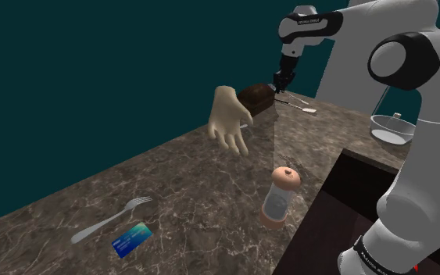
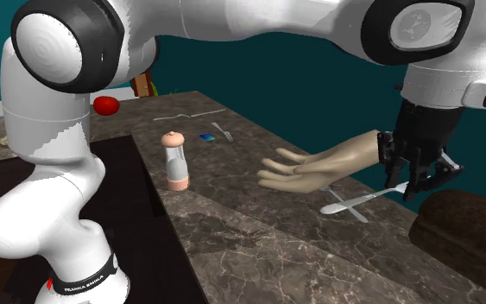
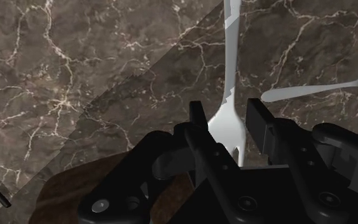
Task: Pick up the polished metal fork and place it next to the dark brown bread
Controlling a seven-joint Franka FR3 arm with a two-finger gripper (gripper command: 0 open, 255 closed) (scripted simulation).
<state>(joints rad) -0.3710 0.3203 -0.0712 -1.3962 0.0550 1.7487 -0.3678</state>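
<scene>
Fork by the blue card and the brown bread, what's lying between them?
A pale hand sits between that fork and the bread, nearer the bread; the shoulder view shows it.

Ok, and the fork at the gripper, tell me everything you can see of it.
The fork looks plain pale grey-white and faintly glossy, with a long slim handle widening into the tined head. The gripper's open fingers are on either side of the head, and the handle runs away over the dark marbled countertop. A second pale utensil lies near its neck, and the dark brown bread sits close by.
</scene>
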